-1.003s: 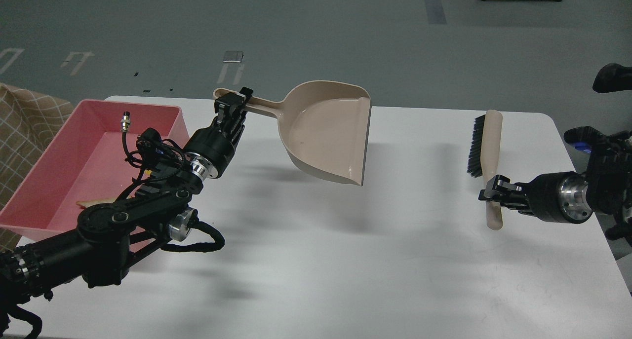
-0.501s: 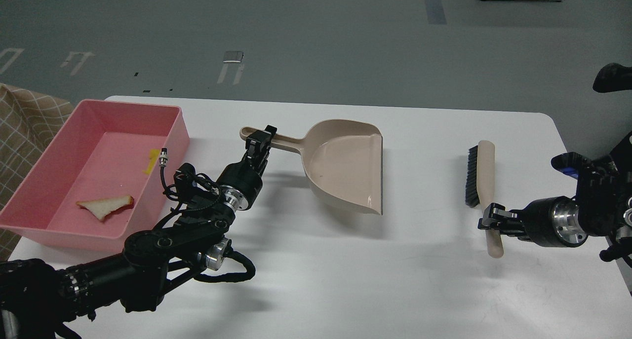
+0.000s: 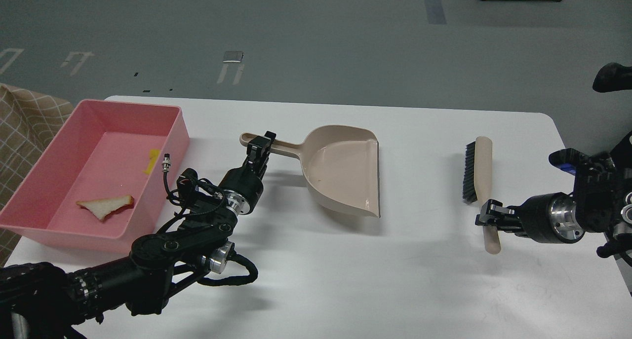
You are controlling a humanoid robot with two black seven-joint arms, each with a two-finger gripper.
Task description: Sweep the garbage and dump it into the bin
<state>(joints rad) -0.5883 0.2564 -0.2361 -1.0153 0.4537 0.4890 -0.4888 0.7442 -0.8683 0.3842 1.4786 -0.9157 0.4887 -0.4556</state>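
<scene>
The pink bin stands at the table's left edge. Inside it lie the triangular white bread slice and the yellow sponge piece, seen edge-on. My left gripper is shut on the handle of the beige dustpan, which is held low over the table at its middle, mouth facing right. My right gripper is shut on the handle of the beige brush with black bristles, held low over the table's right part.
The white table ends close behind the bin and at the right near my right arm. A checked beige cloth lies off the table's left edge beside the bin.
My left gripper brought the dustpan down from a raised, tilted pose near the bin to low over the table's middle. The right gripper lowered the brush slightly. The garbage in the bin came into view.
</scene>
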